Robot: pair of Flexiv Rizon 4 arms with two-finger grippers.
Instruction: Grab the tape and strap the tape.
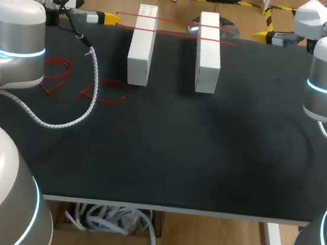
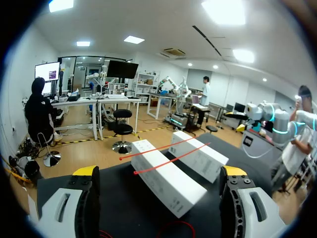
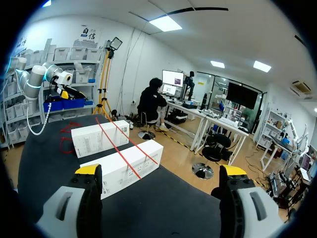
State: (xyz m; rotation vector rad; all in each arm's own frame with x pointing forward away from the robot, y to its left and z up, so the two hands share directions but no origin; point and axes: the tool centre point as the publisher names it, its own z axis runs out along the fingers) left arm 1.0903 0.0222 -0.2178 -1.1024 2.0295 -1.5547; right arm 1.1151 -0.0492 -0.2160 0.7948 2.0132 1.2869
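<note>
Two long white boxes, the left one [image 1: 141,43] and the right one [image 1: 209,50], lie side by side at the back of the black table [image 1: 165,158]. Two thin red tapes [image 1: 176,21] [image 1: 186,37] stretch across both box tops. My left gripper [image 1: 110,18] hovers open at the back left, level with the boxes' far ends, holding nothing. My right gripper [image 1: 261,34] hovers open at the back right, also empty. From the left wrist, the gripper [image 2: 158,171] faces the boxes [image 2: 163,176] and tapes [image 2: 168,159]. From the right wrist, the gripper [image 3: 160,170] faces the boxes [image 3: 121,168] and tapes [image 3: 119,153].
Two loose red tape loops [image 1: 56,73] [image 1: 104,91] lie on the table's left side, also seen as loops [image 3: 67,141] past the boxes. A white spiral-wrapped cable [image 1: 90,83] from my left arm hangs over that area. The table's front edge [image 1: 171,208] runs below.
</note>
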